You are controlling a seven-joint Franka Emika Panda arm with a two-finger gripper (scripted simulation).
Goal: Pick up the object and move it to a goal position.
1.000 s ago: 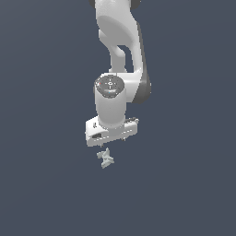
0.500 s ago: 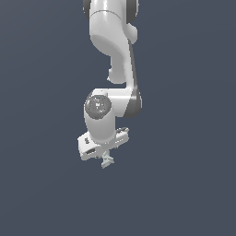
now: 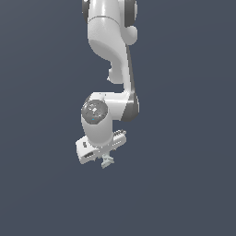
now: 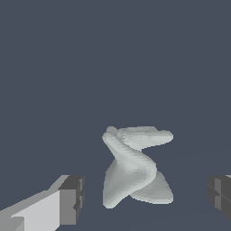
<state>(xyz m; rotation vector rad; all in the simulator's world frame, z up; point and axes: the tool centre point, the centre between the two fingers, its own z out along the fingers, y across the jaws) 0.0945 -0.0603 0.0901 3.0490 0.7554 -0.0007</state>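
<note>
The object (image 4: pixel 133 164) is a small pale grey-green twisted piece with jagged prongs, lying on the dark flat ground. In the wrist view it sits between my two dark finger pads (image 4: pixel 72 198), with a gap on each side and neither pad touching it. My gripper (image 4: pixel 146 195) is open. In the exterior view the white hand points down and the gripper (image 3: pixel 107 158) stands right over the object (image 3: pixel 107 163), which shows only as a tiny pale bit under the hand.
The white arm (image 3: pixel 113 55) comes down from the top of the exterior view. Around it I see only plain dark grey-blue ground.
The hand has come down and shifted slightly toward the exterior view's left, closing the gap to the object. The object itself has stayed put.
</note>
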